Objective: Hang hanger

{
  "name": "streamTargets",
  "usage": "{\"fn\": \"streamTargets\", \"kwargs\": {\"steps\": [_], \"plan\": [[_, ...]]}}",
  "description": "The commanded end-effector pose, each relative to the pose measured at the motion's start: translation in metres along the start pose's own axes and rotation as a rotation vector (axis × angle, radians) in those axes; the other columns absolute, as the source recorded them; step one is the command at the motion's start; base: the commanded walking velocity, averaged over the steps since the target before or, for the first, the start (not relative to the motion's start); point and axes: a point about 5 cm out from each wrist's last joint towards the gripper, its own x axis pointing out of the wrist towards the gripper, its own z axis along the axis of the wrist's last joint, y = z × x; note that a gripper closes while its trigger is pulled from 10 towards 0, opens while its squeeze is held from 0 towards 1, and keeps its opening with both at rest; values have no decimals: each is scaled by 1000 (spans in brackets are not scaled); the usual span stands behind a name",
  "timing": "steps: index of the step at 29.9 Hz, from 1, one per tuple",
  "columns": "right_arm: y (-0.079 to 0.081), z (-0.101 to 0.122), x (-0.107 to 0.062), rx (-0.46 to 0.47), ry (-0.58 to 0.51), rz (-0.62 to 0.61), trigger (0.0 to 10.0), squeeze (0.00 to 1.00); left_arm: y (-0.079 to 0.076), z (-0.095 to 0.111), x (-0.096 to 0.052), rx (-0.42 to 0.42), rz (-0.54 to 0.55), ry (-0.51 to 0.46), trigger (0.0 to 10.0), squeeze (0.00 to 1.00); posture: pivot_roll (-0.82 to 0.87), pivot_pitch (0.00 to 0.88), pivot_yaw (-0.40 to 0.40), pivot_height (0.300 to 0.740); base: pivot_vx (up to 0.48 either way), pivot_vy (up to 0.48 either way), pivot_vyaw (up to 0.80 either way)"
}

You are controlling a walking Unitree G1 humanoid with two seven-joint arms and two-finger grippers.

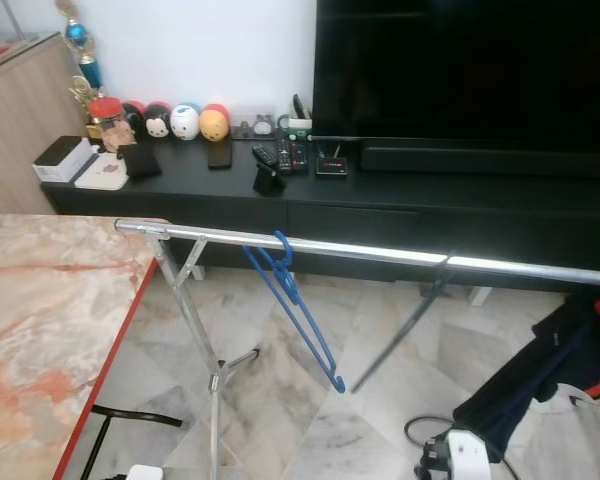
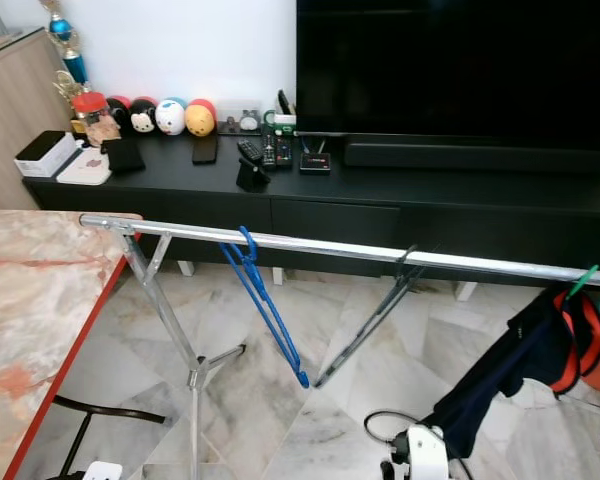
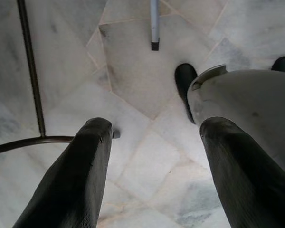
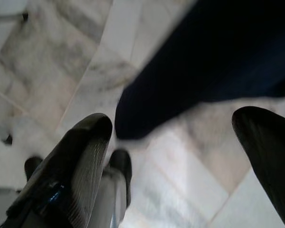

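Blue hanger (image 1: 298,305) already hooked over rail (image 1: 370,252), swinging free; left gripper (image 3: 154,166) and right gripper (image 4: 173,161) lowered toward floor, jaws apart, empty.

The rail (image 1: 380,252) runs off the picture's right edge. The dark garment (image 4: 213,61) is blurred in the right wrist view. The marble worktop (image 1: 40,320) is cut off at left.

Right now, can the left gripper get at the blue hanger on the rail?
Probably not without lifting: the left gripper hangs open, aimed at the floor, while the blue hanger dangles from the rail ahead, nothing blocking it.
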Motion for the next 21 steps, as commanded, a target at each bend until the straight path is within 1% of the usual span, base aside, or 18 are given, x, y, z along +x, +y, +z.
{"fn": "streamTargets", "kwargs": {"steps": [1,3,4,6,9,10,12,13,15,18,21], "plan": [[-6,1,0,29,12,-14,10000,0,1,-1,0,6,8,4,10000,0,-30,0,-9,740,0,0,0],[-6,3,1,36,13,-15,10000,0,2,0,0,4,9,-1,10000,0,-16,0,-11,740,0,0,0],[-3,5,1,24,17,2,10000,0,3,1,0,-12,17,-9,10000,0,-17,0,-10,740,0,0,0],[2,6,2,3,21,20,10000,0,5,2,0,-16,22,-14,10000,0,-23,0,-9,740,0,0,0],[12,12,5,24,25,28,10000,0,13,4,-1,-48,50,-16,10000,0,-89,0,16,740,0,0,0],[12,12,5,24,25,28,10000,0,13,4,-1,-48,50,-16,10000,0,-89,0,16,740,0,0,0],[22,19,6,-9,7,67,10000,0,16,4,-2,-68,58,-17,10000,0,-100,0,34,740,0,0,0],[24,21,6,-12,4,72,10000,0,17,5,-2,-71,58,-18,10000,0,-104,0,42,740,0,0,0],[26,22,7,-9,2,74,10000,0,18,6,-2,-63,54,-22,10000,0,-112,0,51,740,0,0,0],[29,21,7,-16,2,86,10000,0,19,8,-2,-30,49,-24,10000,0,-119,0,62,740,0,0,0],[29,20,6,-19,2,94,10000,0,20,8,-2,-30,48,-28,10000,0,-119,0,64,740,0,0,0]]}}
